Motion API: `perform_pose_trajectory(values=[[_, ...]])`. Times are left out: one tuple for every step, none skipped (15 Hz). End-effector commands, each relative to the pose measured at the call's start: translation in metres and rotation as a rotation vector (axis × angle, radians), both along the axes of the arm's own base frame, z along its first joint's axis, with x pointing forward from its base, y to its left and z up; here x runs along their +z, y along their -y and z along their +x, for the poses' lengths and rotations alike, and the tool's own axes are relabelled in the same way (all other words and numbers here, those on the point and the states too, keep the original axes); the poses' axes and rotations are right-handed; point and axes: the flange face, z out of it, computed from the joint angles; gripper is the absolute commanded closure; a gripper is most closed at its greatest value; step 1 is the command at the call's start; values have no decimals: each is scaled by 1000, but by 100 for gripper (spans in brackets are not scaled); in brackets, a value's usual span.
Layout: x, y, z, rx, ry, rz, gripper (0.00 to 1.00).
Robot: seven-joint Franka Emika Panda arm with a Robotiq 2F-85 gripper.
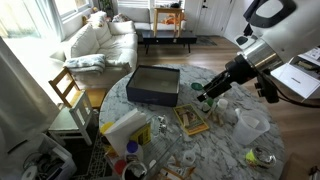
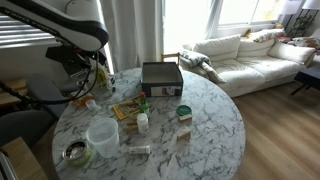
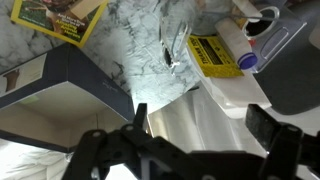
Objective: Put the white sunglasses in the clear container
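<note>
In an exterior view: 1 round tabletop point(image 1: 215, 150) of glossy, grey-veined marble. On it, 1 dark box point(image 1: 153, 85), rectangular, open-topped and matte. Nearer the rim, 1 clear container point(image 1: 248, 125) of see-through plastic with rounded corners. Just beside that tub, 1 small shiny metal tin point(image 1: 262, 157). Between box and tub, 1 flat yellow-edged book point(image 1: 190, 121). Reaching in over the book's far side, 1 white arm point(image 1: 275, 45) ending in black jaws, high above the marble.

In an exterior view from elsewhere: again 1 dark box at the far side and 1 clear container point(image 2: 102, 135) at the near edge. Metal tin touching the tub or just short of it, cannot tell which. Also 1 small white bottle point(image 2: 143, 122), upright, and 1 loose green lid point(image 2: 184, 112). Behind the tabletop, 1 pale, soft-cushioned sofa point(image 2: 245, 55).

In the wrist view: jaws at the bottom edge, 2 black fingers point(image 3: 100, 150) spread wide apart, gripping nothing. Beyond them, on bare marble, 1 thin, pale, wiry looped shape, seemingly the white sunglasses point(image 3: 174, 45), though blurred. Lying flat between the book's corner and 1 yellow-labelled pack point(image 3: 213, 50), well apart from the jaws and not inside any tub. Picked out, small, in the first exterior view. At left, 1 sharp corner of the dark box.
</note>
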Motion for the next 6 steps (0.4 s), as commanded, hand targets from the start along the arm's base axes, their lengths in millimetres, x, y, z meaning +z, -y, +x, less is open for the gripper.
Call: perform_pose_trajectory(values=[[34, 4, 6, 7, 17, 12, 0], [23, 1, 5, 5, 23, 12, 0], [30, 2, 7, 7, 35, 15, 0], [34, 2, 8, 7, 41, 15, 0], [34, 2, 9, 7, 43, 15, 0], [34, 2, 9, 7, 43, 15, 0]])
